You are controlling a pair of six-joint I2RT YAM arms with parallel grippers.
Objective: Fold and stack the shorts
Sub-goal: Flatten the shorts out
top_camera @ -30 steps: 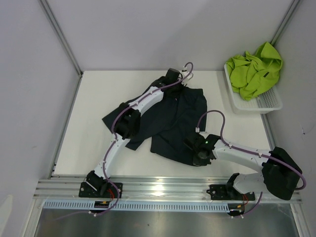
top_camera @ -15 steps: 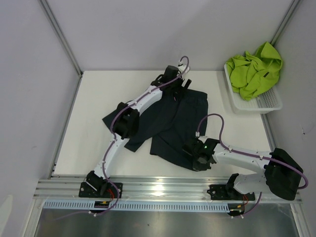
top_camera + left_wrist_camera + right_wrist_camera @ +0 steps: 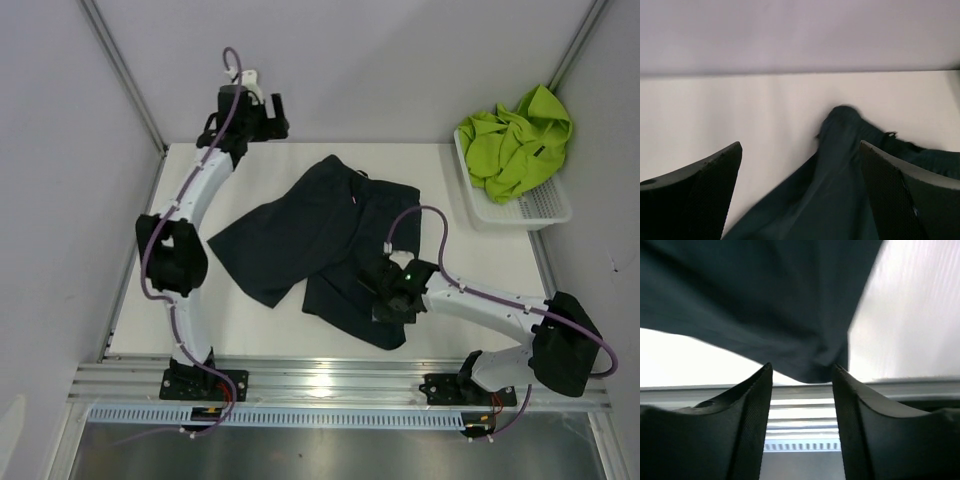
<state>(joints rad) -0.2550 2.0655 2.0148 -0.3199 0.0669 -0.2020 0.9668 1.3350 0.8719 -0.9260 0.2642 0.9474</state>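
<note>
The dark navy shorts (image 3: 320, 235) lie spread out nearly flat in the middle of the white table. My left gripper (image 3: 278, 114) hangs open above the back left of the table, apart from them. In the left wrist view the shorts (image 3: 840, 190) lie below the wide gap of that gripper (image 3: 800, 195). My right gripper (image 3: 384, 300) sits low at the shorts' near right corner. In the right wrist view its jaws (image 3: 802, 375) stand apart, with the fabric's corner (image 3: 812, 367) at the fingertips, not clamped. The lime green shorts (image 3: 515, 140) are bunched in the basket.
The white mesh basket (image 3: 535, 210) stands at the back right by the side wall. Grey walls close the table at the back and on both sides. A metal rail (image 3: 340, 380) with both arm bases runs along the near edge.
My left gripper has opened, let go of the shorts' far edge, and swung up to the back left. My right gripper, shut a second ago, has parted its jaws.
</note>
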